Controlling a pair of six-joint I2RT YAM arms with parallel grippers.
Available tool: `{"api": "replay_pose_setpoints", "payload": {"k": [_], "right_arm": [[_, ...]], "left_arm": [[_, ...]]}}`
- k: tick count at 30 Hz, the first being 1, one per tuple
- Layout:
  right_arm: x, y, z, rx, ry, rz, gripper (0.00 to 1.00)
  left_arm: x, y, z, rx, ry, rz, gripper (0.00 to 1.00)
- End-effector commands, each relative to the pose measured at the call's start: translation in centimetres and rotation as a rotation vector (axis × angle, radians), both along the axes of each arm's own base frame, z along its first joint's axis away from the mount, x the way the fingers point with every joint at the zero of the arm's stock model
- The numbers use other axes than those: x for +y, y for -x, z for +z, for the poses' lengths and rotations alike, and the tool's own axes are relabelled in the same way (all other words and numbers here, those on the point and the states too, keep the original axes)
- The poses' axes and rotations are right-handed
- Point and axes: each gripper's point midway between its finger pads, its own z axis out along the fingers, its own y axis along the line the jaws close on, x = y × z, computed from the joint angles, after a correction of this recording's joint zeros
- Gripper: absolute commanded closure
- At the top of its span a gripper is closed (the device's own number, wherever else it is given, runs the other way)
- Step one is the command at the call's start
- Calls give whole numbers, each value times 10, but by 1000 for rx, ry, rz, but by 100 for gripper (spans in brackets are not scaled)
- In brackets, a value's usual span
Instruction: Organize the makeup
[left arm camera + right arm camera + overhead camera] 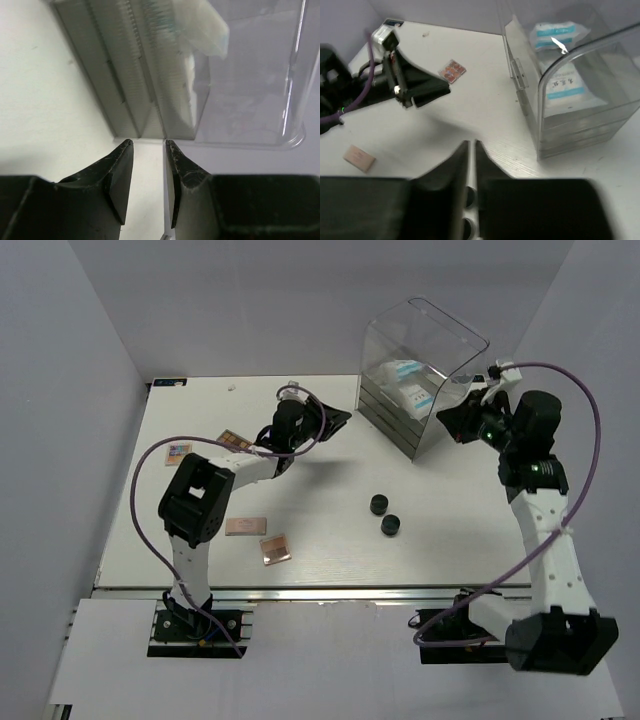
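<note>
The makeup is spread about. Two white blue-printed pouches (405,372) (418,395) lie on top of the drawers inside the clear acrylic box (445,340); they also show in the right wrist view (557,32) (565,85). Two round black jars (379,504) (389,525) stand mid-table. Pink and brown palettes lie at left (236,441) (179,450) and nearer the front (246,526) (274,547). My left gripper (345,418) (148,142) is open and empty, pointing at the box's front corner. My right gripper (445,418) (472,142) is shut and empty, hovering beside the box's right front.
The box's stacked drawers (145,75) fill the left wrist view, with a pouch (200,25) above them. The left gripper (420,85) shows in the right wrist view, with palettes (452,70) (359,158) behind and below it. The table's near edge (330,590) runs along the front.
</note>
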Motion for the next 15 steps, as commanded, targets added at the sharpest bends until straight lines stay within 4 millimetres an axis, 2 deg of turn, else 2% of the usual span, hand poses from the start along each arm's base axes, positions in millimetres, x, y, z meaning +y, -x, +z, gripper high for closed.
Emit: {"api": "replay_pose_setpoints", "payload": {"k": [1, 2, 3, 5, 6, 7, 8, 9, 10, 12, 13, 15], "right_arm": [[5, 29, -1, -135, 146, 113, 99], [6, 35, 6, -179, 150, 114, 100], [6, 37, 2, -181, 150, 117, 100], [6, 40, -5, -177, 151, 117, 100], [6, 40, -7, -171, 150, 114, 100], [5, 41, -9, -170, 151, 105, 100], [4, 40, -11, -168, 151, 101, 100], [3, 40, -10, -174, 152, 96, 100], [2, 39, -10, -179, 156, 88, 100], [2, 38, -12, -180, 154, 86, 100], [2, 37, -13, -180, 151, 85, 100], [2, 36, -15, -174, 145, 84, 100]], "left_arm": [[-26, -19, 14, -49, 43, -60, 58], [-34, -21, 14, -30, 93, -87, 58], [-45, -34, 5, -29, 118, -95, 57], [-58, -46, 5, -23, 165, -109, 53], [-64, -53, -15, 0, 157, -110, 51], [-70, -64, 3, -39, 181, -114, 50], [-75, -67, 2, -34, 197, -122, 49], [-79, -72, -14, -14, 197, -124, 48], [-83, -78, -3, -33, 215, -124, 48], [-86, -84, -5, -42, 228, -118, 48], [-88, -86, -14, -34, 232, -117, 48], [-94, -89, -6, -65, 257, -122, 49]]}}
